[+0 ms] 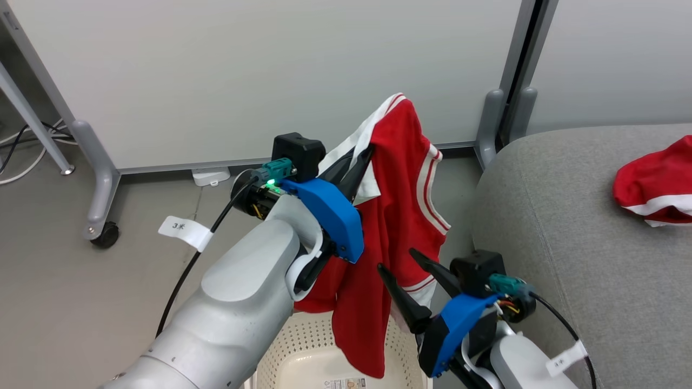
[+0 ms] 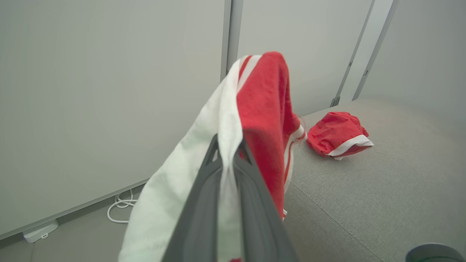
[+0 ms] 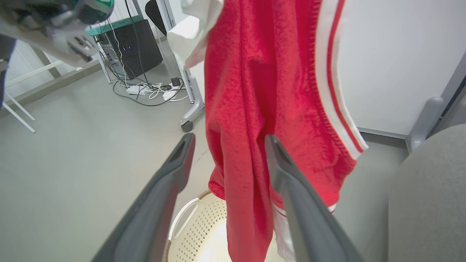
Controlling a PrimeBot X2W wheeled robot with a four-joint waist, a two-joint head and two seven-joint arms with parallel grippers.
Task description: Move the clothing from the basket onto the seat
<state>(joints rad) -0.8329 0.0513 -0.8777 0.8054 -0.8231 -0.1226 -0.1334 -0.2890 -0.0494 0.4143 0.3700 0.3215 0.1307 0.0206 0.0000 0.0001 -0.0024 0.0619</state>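
A red garment with white stripes point(image 1: 397, 189) hangs in the air above the cream basket point(image 1: 303, 351), pinched at its white trim by my left gripper point(image 1: 361, 159), which is shut on it. In the left wrist view the white fabric runs between the closed fingers point(image 2: 204, 203). My right gripper point(image 1: 403, 265) stands open beside the hanging cloth's lower part, its fingers point(image 3: 171, 171) spread on either side of the red fabric point(image 3: 251, 109) without closing. A second red garment point(image 1: 657, 183) lies crumpled on the grey seat point(image 1: 573, 227) at the right.
White partition panels on grey wheeled feet point(image 1: 100, 216) stand behind. Cables and a black box point(image 3: 142, 43) sit on the floor to the far left. The grey floor point(image 1: 81, 302) spreads left of the basket.
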